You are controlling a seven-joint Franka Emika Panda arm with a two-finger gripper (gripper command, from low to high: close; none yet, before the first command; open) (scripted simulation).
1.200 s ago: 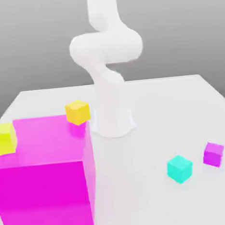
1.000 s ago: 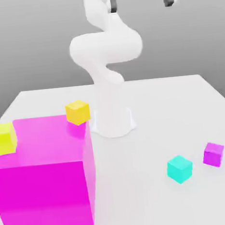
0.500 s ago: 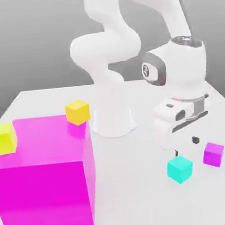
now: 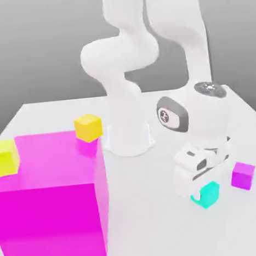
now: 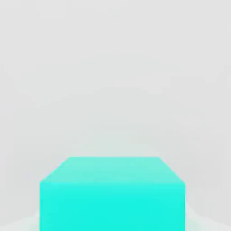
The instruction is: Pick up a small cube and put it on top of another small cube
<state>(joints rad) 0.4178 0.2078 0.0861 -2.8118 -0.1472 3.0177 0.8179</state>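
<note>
A small cyan cube [image 4: 210, 197] lies on the white table toward the exterior view's right. The same cyan cube [image 5: 113, 194] sits close up in the hand view. My gripper [image 4: 203, 184] is lowered right onto it, and the white hand covers the cube's upper part. A small purple cube [image 4: 243, 175] rests on the table just to the exterior view's right of the cyan one, a short gap apart.
A large magenta block [image 4: 50, 209] stands at the exterior view's left, with an orange-yellow cube [image 4: 88, 127] on its back corner and a lime-yellow cube [image 4: 3, 157] at its left edge. The arm's white base [image 4: 128, 138] stands mid-table.
The arm has swung down from above the picture to the table. The hand has dropped from just over the cyan cube onto it. No cube has moved.
</note>
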